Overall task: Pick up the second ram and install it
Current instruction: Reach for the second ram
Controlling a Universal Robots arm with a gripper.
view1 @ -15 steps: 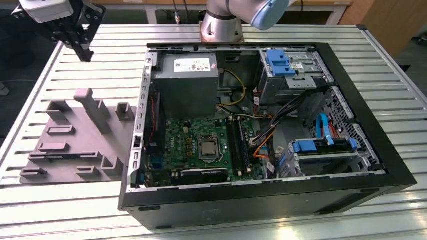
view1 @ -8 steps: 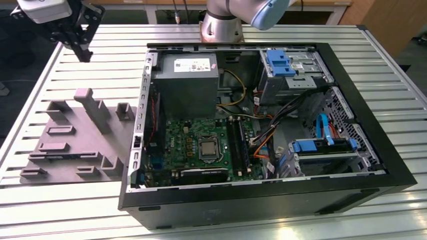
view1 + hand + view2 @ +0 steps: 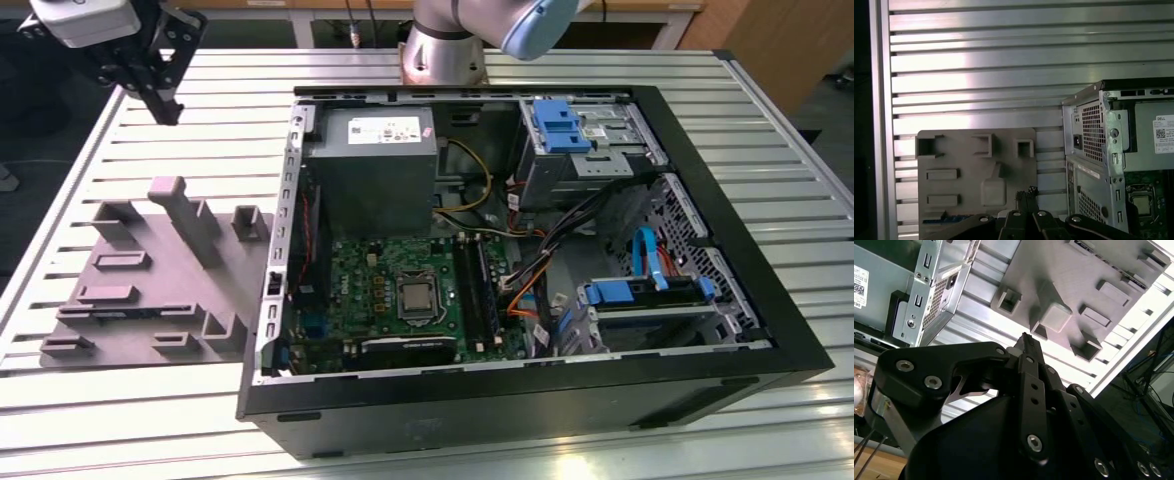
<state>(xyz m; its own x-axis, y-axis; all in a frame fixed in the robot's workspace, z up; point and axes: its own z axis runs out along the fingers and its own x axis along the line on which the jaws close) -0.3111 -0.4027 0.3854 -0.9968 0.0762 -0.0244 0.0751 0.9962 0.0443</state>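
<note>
Over grey fixture (image 3: 147, 290), gripper (image 3: 166, 108) hovers (closed).

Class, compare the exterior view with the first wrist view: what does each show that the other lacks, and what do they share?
The exterior view adds the blue drive caddies, the long black memory slots and the arm's base. The first wrist view adds the outer face of the case's vented rear panel. Shared: the grey fixture block, the slatted table, the processor socket and the gripper, up off the table near the fixture block.
</note>
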